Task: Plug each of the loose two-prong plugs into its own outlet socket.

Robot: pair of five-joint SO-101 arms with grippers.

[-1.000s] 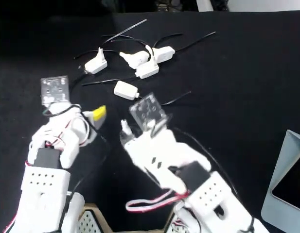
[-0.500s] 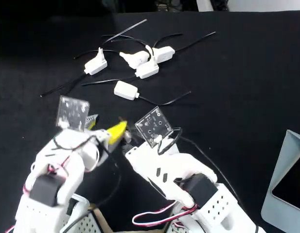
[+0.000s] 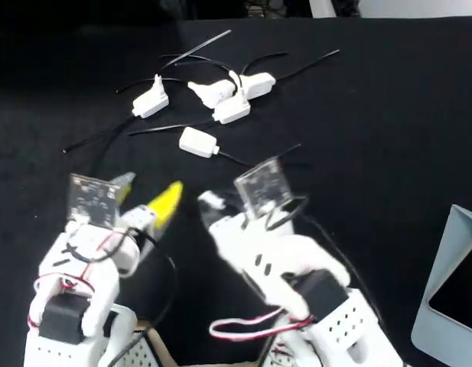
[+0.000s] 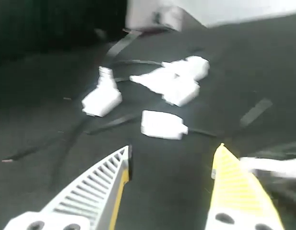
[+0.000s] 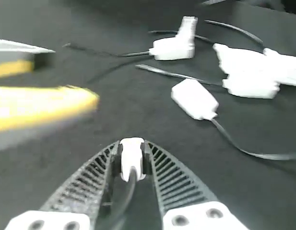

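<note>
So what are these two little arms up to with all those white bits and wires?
Two robot arms sit at a black table. The right tool is shut on a small white plug, with its black cord trailing back. The left tool hangs open and empty beside it. Other white plug and socket pieces lie farther out on the table, waiting to be paired.

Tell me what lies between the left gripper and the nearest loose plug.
Nothing: the left wrist view shows bare black table from the open left gripper to that plug.
</note>
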